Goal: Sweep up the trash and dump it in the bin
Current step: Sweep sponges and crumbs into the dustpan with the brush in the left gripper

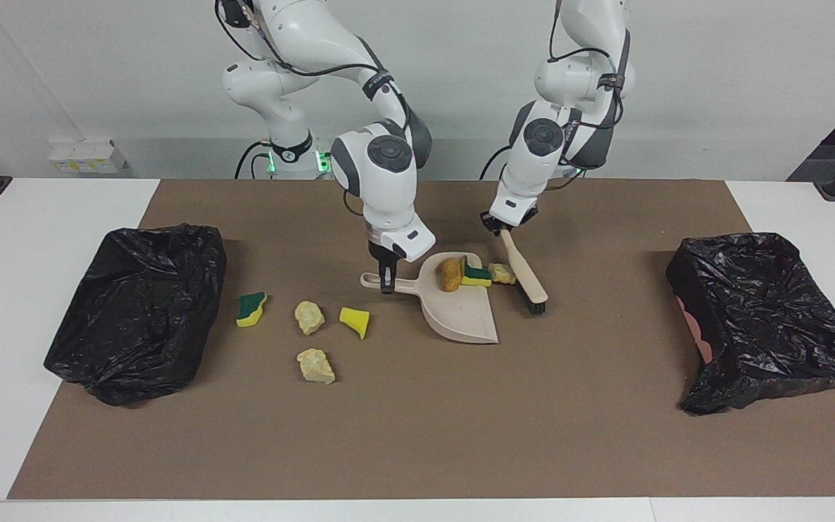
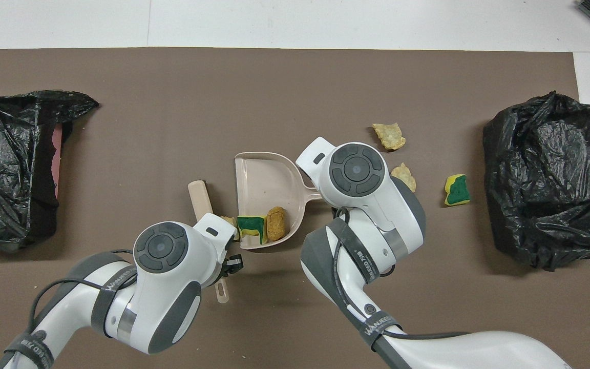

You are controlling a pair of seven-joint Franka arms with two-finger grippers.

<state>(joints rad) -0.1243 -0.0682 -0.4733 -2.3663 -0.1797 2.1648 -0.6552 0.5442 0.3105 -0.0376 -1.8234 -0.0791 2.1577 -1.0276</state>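
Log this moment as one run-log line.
left gripper: shut on brush, beside dustpan | right gripper: shut on dustpan handle | in pan: orange-brown lump, sponge piece | bins: none dumped
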